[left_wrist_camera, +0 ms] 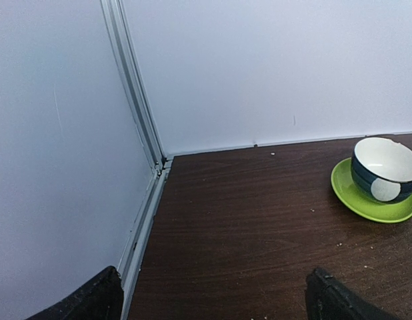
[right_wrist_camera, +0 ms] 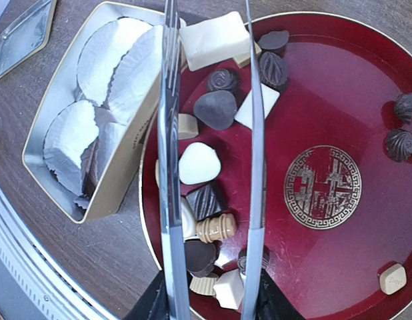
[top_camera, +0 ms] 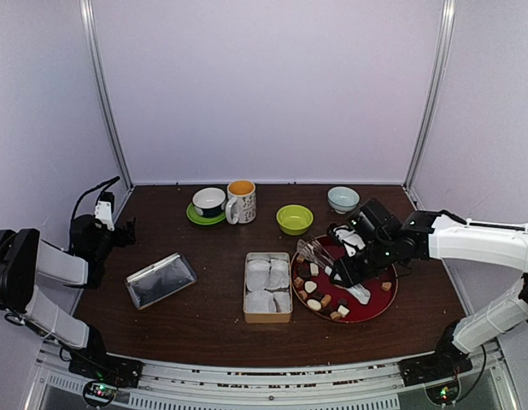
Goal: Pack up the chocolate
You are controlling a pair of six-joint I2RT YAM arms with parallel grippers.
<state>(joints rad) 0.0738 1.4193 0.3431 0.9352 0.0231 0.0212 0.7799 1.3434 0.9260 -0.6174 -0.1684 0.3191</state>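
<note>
Chocolate (right_wrist_camera: 199, 163), over a dozen brown and white bites, lies on one round red plate (right_wrist_camera: 339, 87). Right gripper (right_wrist_camera: 213, 300) pinches one pair of silver metal tongs (right_wrist_camera: 169, 167) above it; left gripper (left_wrist_camera: 213, 297), far left, gapes open.

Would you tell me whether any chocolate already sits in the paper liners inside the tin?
No, the white paper liners in the tin all look empty, and the chocolate lies on the red plate.

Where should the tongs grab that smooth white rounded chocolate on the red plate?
Probably pinch the white rounded chocolate across the flanks facing the arms of the tongs, coming down from above. It lies flat, with bare red plate beside it, while a dark ribbed piece crowds its near end.
</note>
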